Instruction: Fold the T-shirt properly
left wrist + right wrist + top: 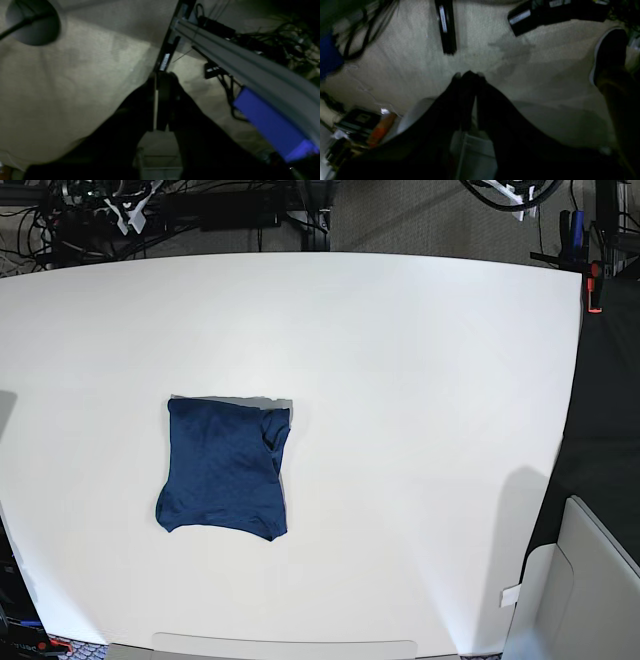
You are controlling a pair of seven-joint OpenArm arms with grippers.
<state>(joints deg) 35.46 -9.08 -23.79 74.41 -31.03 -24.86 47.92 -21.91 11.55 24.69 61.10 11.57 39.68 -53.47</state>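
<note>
- The T-shirt (225,468) lies on the white table (420,380) as a compact, roughly square dark navy packet, at about 9 o'clock from the table's middle in the base view, well clear of every edge.
- No sleeve sticks out of the packet, so the sleeves and body look to be folded in already. I judge the main folds done.
- The packet is not quite tidy. Its side toward 3 o'clock shows a puckered ridge near the upper corner. The lower edge flares a little at the 7 o'clock corner, and the outline narrows toward the top.
- What may be left, in my judgement, is only a smoothing or squaring of that right-hand edge; otherwise the task reads as at or near its end.
- Neither arm appears over the table in the base view; nothing touches the cloth.
- The left fingers (160,100), seen from the left wrist camera, are clenched together with nothing between them. Beyond them are pale carpeted floor and an aluminium frame rail (250,75).
- The right fingers (470,100) are likewise pressed together and empty, also over floor, with cables (365,30) and a dark shoe (610,50) nearby.
</note>
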